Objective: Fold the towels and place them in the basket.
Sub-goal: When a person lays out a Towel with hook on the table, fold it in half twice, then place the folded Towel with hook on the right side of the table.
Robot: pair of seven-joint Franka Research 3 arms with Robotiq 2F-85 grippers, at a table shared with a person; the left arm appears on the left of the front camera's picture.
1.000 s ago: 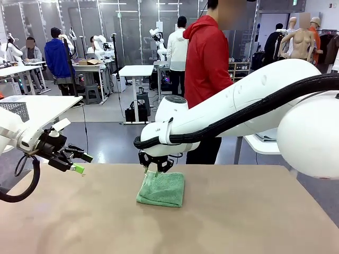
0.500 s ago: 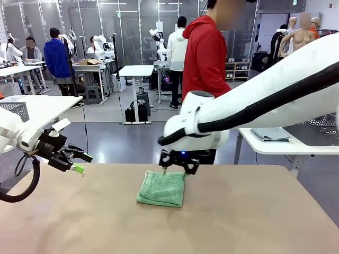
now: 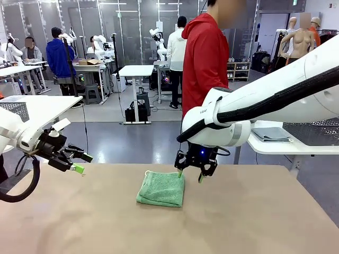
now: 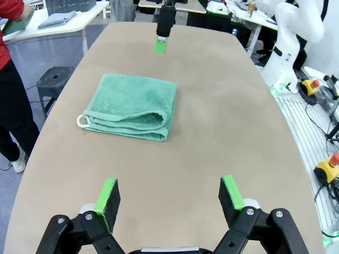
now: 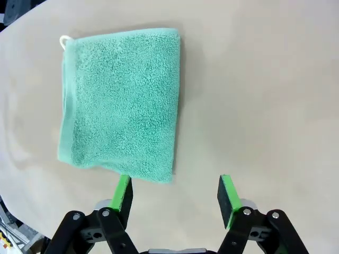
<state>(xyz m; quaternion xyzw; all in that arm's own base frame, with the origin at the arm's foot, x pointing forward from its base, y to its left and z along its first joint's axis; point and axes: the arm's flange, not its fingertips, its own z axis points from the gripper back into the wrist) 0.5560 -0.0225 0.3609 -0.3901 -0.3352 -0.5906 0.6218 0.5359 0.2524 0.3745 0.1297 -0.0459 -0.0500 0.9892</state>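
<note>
A mint green towel (image 3: 161,189) lies folded in the middle of the table, its white loop at the far left corner. My right gripper (image 3: 192,174) hangs open just above the towel's far right corner, holding nothing; in the right wrist view the towel (image 5: 122,100) lies ahead of the open fingers (image 5: 123,191). My left gripper (image 3: 79,163) is open and empty over the table's left edge, facing the towel (image 4: 131,105). A grey-blue towel (image 3: 271,135) lies on a white side table at the right, beside the dark mesh basket (image 3: 313,132).
A person in a red hoodie (image 3: 206,63) stands at the far side of the table. Another mesh basket (image 3: 16,109) sits on a white table at the left. Bare tabletop (image 3: 254,222) stretches in front of and to the right of the towel.
My right gripper has opened and slid from the towel's far left corner to its far right corner. The towel lies as before, and the left arm has stayed still.
</note>
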